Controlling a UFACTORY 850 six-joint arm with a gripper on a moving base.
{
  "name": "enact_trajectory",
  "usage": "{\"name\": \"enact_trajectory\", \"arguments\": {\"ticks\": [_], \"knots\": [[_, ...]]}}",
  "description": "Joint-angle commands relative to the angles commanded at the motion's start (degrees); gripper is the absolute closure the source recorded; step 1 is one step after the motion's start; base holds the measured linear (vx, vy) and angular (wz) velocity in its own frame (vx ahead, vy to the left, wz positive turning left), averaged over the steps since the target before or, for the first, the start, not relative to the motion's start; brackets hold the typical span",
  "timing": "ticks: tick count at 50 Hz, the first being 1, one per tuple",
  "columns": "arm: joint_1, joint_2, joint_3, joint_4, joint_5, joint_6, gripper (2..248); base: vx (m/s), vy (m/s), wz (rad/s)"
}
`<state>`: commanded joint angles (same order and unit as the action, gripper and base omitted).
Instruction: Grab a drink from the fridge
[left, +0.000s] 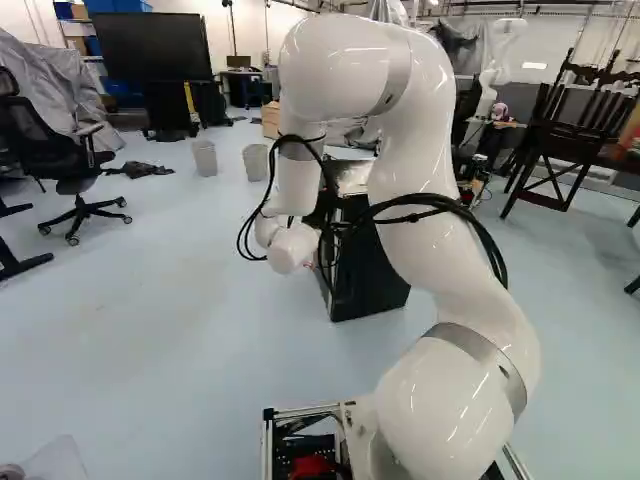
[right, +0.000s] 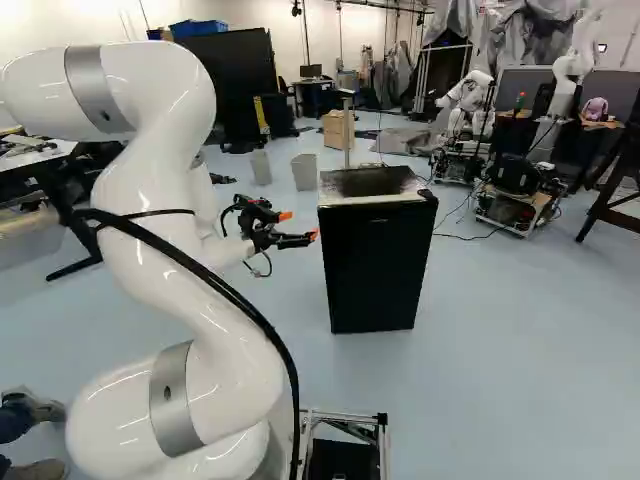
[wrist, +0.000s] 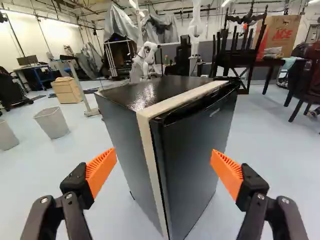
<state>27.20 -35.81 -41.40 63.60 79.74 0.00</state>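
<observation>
The task is judged to be at its opening stage: the door (wrist: 196, 157) of the black mini fridge (right: 375, 265) is seen closed, and the gripper (wrist: 163, 157) is held just short of the fridge's near corner, its orange-padded fingers spread wide and nothing gripped. No drink can be seen and one is presumed to be inside the fridge, so the door's opening, the reach in, the grasp and the withdrawal are all left to be done.

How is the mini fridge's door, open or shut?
Shut: the door sits flat against the front of the mini fridge, with no inside showing.
</observation>
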Motion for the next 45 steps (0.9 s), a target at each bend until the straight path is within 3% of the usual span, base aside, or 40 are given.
{"name": "enact_trajectory", "arguments": {"ticks": [45], "knots": [[-1.16,-3.93,-6.81,3.55,0.0,0.0,3,0.0,0.0,0.0]]}}
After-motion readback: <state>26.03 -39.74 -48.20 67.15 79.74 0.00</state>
